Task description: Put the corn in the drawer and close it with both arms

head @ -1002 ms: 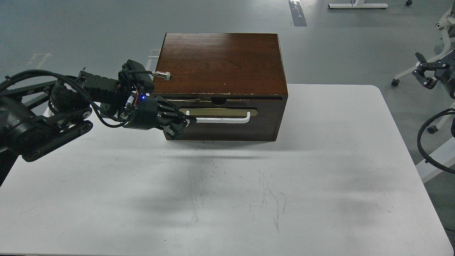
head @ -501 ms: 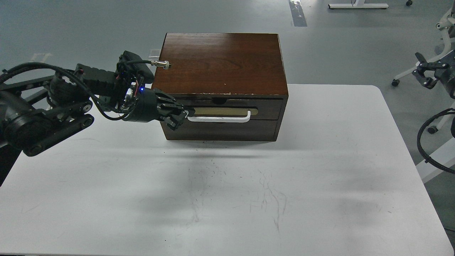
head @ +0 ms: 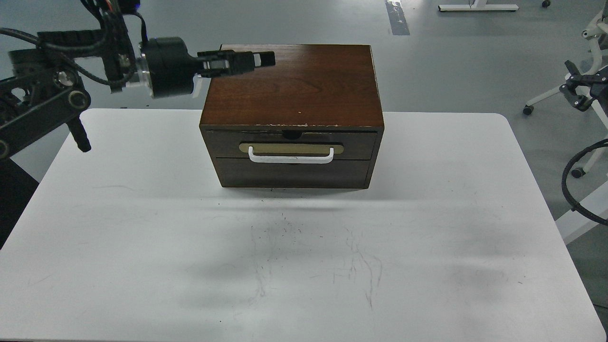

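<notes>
Drawer shut in box on counter.
Left claw above box's back-left corner, narrow, holding nothing.

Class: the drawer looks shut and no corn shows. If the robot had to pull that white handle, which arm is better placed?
Left. Its gripper hovers above the box's top-left corner, well back from the white handle. The right arm hangs off the table's right edge.

L arm off handle, raised (above box); drawer shut.
</notes>
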`<action>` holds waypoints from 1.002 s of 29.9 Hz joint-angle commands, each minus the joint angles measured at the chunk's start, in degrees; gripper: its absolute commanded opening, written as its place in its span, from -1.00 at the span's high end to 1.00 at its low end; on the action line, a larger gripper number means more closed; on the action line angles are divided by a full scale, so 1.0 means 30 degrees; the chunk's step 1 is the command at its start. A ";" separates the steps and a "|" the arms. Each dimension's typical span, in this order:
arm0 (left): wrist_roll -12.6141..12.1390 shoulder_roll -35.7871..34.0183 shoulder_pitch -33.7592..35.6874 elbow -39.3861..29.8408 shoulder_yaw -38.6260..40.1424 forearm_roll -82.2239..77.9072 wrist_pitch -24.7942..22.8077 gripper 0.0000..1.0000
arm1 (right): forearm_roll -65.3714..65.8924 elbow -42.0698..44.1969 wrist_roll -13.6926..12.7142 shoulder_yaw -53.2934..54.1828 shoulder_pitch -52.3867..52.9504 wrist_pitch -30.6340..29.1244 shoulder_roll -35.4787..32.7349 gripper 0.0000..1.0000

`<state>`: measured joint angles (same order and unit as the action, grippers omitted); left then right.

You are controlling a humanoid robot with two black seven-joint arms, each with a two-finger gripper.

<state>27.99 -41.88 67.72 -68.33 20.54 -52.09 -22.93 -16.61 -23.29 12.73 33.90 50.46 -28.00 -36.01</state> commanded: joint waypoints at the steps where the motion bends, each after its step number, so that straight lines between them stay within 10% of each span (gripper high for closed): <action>1: -0.0102 0.0103 -0.0133 0.1709 0.0478 0.8179 -0.0032 -0.95 | -0.0001 0.0000 0.0004 0.0125 -0.0002 0.0000 -0.0037 -1.00; 30: -0.0102 0.2154 -0.3589 1.2728 0.1677 2.2224 -0.1689 -0.95 | -0.0060 0.0029 -0.0289 0.2731 0.0027 0.0000 0.1133 -1.00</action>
<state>27.68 -36.10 57.84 -30.56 24.07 14.12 -28.00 -16.73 -23.23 11.95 40.94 50.45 -28.00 -34.27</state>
